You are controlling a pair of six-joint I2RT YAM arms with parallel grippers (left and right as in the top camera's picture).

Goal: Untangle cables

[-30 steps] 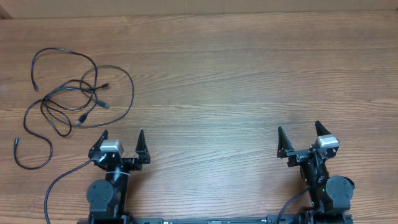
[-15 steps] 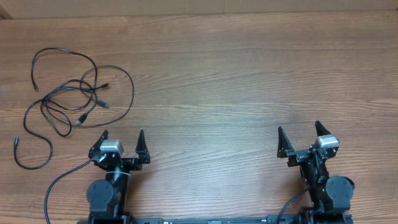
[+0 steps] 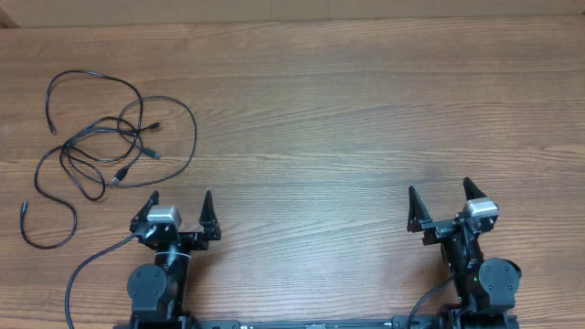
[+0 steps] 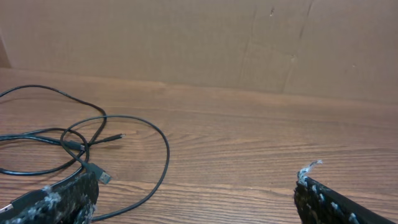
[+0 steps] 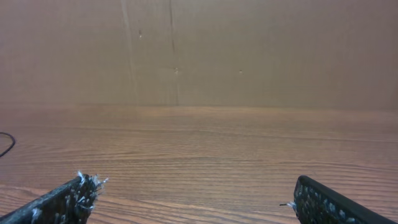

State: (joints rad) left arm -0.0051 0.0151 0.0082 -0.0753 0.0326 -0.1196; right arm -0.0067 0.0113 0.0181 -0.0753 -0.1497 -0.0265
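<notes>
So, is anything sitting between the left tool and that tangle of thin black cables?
Nothing visible does. Only bare wooden table lies between the open left tool and the tangle of thin black cables, which sits ahead and to its left.

Overhead cam looks straight down on the whole wooden table (image 3: 366, 110) from well above. Both wrist cams sit raised, well clear of the tabletop, facing across it to the cardboard wall (image 4: 186, 43) at the far edge. Left wrist and overhead share the cables (image 3: 101, 146); right wrist catches just a sliver of them at its left edge.
</notes>
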